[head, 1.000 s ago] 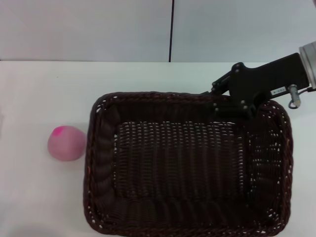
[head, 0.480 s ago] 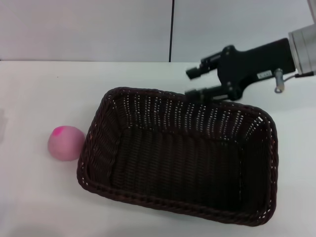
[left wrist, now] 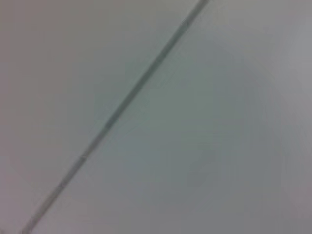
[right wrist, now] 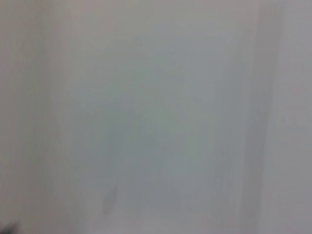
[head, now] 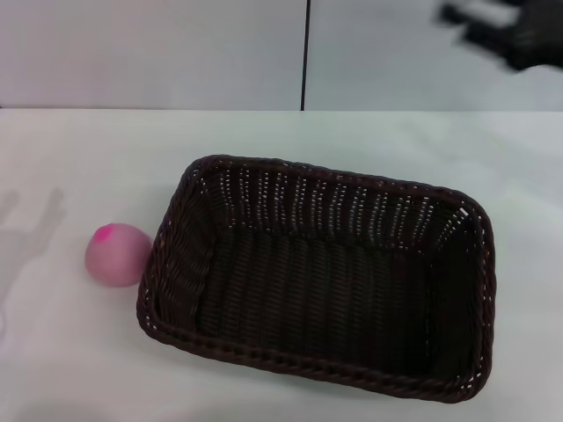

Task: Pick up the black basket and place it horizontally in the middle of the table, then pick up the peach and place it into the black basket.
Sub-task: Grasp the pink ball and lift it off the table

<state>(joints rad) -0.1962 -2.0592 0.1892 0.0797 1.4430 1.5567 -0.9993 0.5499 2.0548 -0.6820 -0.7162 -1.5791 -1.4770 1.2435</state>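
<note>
Where head view shows white worktop point(head: 79, 167): black basket point(head: 317, 299) at frame centre to lower right, resting open side up, slightly skewed, empty. Peach point(head: 117, 254) at left, just beside basket's left end, on worktop, not inside. Right hand point(head: 506, 31) blurred at upper right corner, raised clear of basket; open or closed cannot tell. Wrist views: blank pale surfaces only

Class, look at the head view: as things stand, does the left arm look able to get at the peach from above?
Probably yes. The peach sits in the open on the table, just beside the black basket, with nothing over it. The left arm itself is out of view; the right end effector is raised far away.
</note>
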